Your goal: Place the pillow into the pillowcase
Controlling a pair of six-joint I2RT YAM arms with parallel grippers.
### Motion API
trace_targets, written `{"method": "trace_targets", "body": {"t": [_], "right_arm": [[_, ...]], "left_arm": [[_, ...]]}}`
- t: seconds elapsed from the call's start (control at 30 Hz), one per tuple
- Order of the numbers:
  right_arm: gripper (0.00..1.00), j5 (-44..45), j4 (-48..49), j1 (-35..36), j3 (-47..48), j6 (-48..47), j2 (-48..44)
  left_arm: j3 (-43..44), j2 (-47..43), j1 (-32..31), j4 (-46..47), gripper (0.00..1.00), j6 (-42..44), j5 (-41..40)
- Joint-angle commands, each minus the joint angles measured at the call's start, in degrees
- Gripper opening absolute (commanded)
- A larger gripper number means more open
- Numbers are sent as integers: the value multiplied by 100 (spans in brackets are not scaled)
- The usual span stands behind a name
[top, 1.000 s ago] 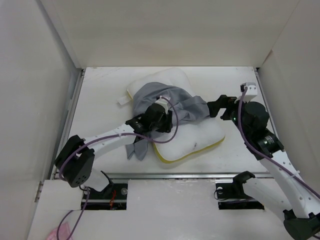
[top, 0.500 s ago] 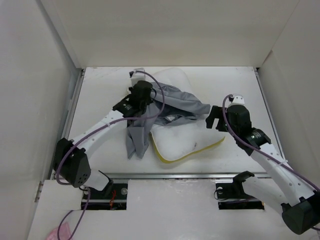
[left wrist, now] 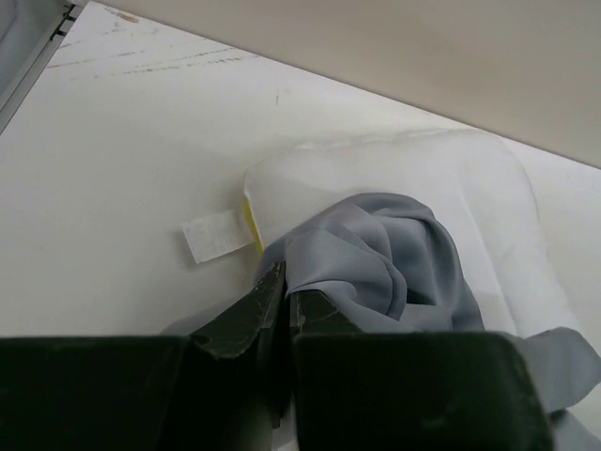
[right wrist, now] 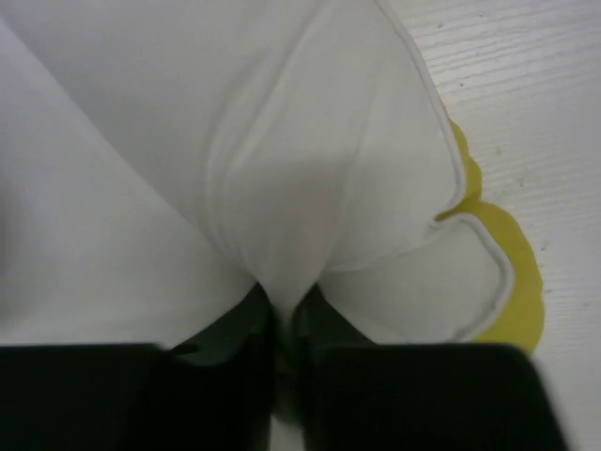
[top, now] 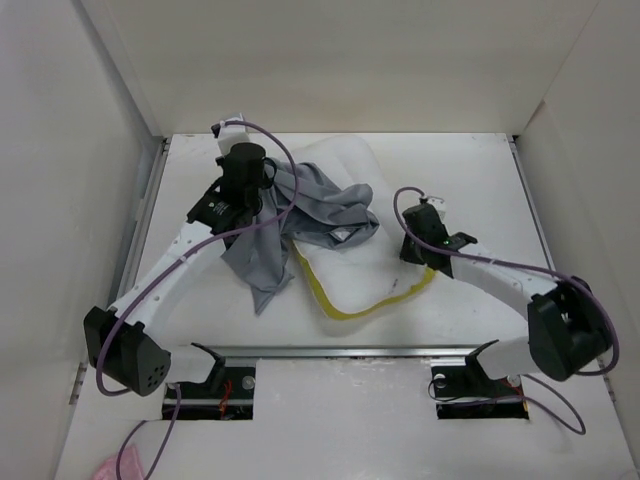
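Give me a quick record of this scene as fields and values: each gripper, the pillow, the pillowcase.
left gripper: shut, pinching a fold of the pillowcase
right gripper: shut, pinching the pillow near its edge
pillow: lying on the table, not inside the pillowcase
pillowcase: bunched and wrinkled, draped over part of the pillow

Thin wrinkled cloth pillowcase (top: 322,205), soft matt fabric pillow (top: 352,272), matt table (top: 460,170)
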Motion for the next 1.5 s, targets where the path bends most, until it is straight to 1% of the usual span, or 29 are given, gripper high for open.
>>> {"method": "trace_targets", "body": {"t": [0.0,0.03,0.1,0.13,0.2,0.23,0.33,0.37,0.4,0.43,0.47,0.5,0.53,0.57,0.6,0.63,0.67,0.73,0.77,0.8,0.83,0.9,1.0,1.03,1.1,1.2,1.23,1.33,1.47], "right_arm": [[6,1379,-402,-140,656,998,408],[0,1470,-743,-308,736,1155,461],[0,1532,-808,-720,790,1262,462],[0,1654,-1009,-1166,842,1262,462],[0,1882,-1255,-1564,1000,1315,243],[0,2119,-1370,-1888,1157,1315,173],[0,2506,-1635,-2294,1474,1237,-13],[0,2508,-1635,-2296,1754,1053,-82],[3,2508,-1530,-2296,1922,556,-83],[23,2343,-1468,-2296,2106,246,-83],[36,1888,-1389,-2296,2421,-44,-31],[53,1614,-1110,-2191,2520,-334,-30],[74,1298,-898,-2086,2521,-1007,-83],[81,1008,-670,-1954,2573,-1292,-153],[83,326,-111,-1622,2452,-1661,-232],[93,15,156,-1419,2346,-2291,-424],[99,-206,359,-1191,2250,-2575,-495],[99,-979,693,-305,1994,-3251,-548],[99,-981,695,-301,1994,-3351,-436],[99,-1208,695,21,1915,-3404,-313],[99,-1210,695,146,1915,-3404,-172],[99,-1210,695,270,1862,-3045,354],[99,-1543,1028,551,2037,-2842,1065],[98,-1544,1081,839,2142,-2842,1234],[95,-1544,1081,1087,2502,-2842,1707],[94,-1544,1081,1316,2627,-2755,2182],[92,-1544,1020,1317,2627,-2597,2271],[92,-1281,1020,1317,2346,-2439,2491],[89,-1280,1336,1317,2047,-2385,2834]], "left_arm": [[245,-234,68,18,0,141,-58],[246,-303,68,18,0,141,-58],[246,-383,68,70,0,211,-58],[246,-444,68,70,0,211,-58],[298,-506,68,70,0,264,-58],[299,-506,68,70,0,334,-58],[299,-567,120,70,0,387,47],[299,-568,120,140,0,466,126],[299,-568,120,141,0,466,301],[299,-568,120,219,0,553,372],[299,-568,120,220,0,554,443],[299,-568,120,220,0,615,565],[299,-568,120,220,0,616,627],[299,-516,120,220,0,616,680],[351,-515,120,220,0,668,681],[351,-515,120,220,0,668,768],[351,-445,120,220,0,668,830],[351,-393,120,168,0,668,961],[351,-392,120,167,0,668,962],[351,-392,120,167,0,616,962],[351,-392,120,167,0,616,962],[351,-453,120,106,0,616,910],[237,-559,120,106,0,563,909],[237,-559,120,106,0,563,909],[237,-559,120,106,0,501,857],[237,-559,120,1,0,449,778],[237,-559,120,0,0,449,690],[237,-612,120,-123,0,387,541],[237,-612,120,-176,0,387,426]]}}
